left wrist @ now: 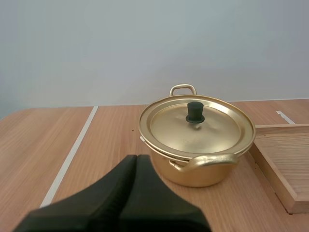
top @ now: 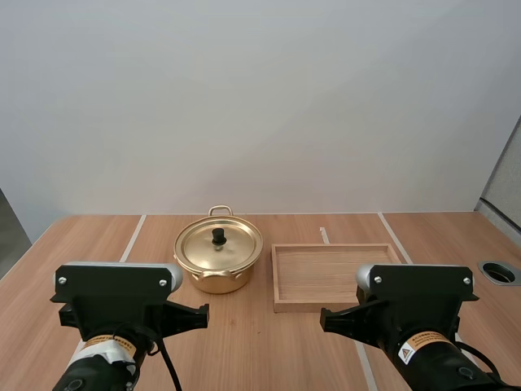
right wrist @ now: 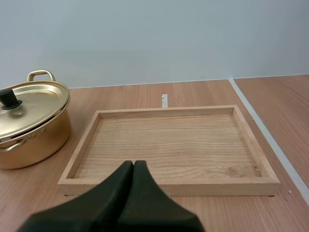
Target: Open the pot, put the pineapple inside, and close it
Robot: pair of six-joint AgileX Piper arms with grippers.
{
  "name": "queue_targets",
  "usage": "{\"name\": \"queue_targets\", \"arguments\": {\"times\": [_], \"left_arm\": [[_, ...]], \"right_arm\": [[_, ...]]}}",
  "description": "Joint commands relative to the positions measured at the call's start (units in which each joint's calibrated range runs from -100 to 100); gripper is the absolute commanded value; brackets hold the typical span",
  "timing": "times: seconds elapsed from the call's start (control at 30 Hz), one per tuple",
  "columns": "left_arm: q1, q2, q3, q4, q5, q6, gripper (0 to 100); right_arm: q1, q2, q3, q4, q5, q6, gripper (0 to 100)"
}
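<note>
1. Left gripper: fingers pressed together into one dark wedge, gripping nothing, touching nothing, poised over the table just short of the pot.
2. Pot: gold, upright on the table, just left of the tray. Lid seated on top, black knob at its centre, one handle toward the arms, one away.
3. Tray: wooden, flat on the table, close beside the pot but not touching.
4. Right gripper: fingers closed into one wedge, pinching nothing, poised just short of the tray's near rim.
</note>
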Motion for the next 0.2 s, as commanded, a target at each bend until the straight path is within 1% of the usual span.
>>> {"name": "queue_targets", "arguments": {"times": [0.0,0.17], "left_arm": [[-0.09,-0.38,0.13,0.0,-1.76,-0.55,0],[-0.09,-0.38,0.13,0.0,-1.76,-0.55,0]], "right_arm": [[0.15,-0.44,0.0,0.03,-0.69,0.15,0],[0.15,-0.44,0.0,0.03,-0.69,0.15,0]]}}
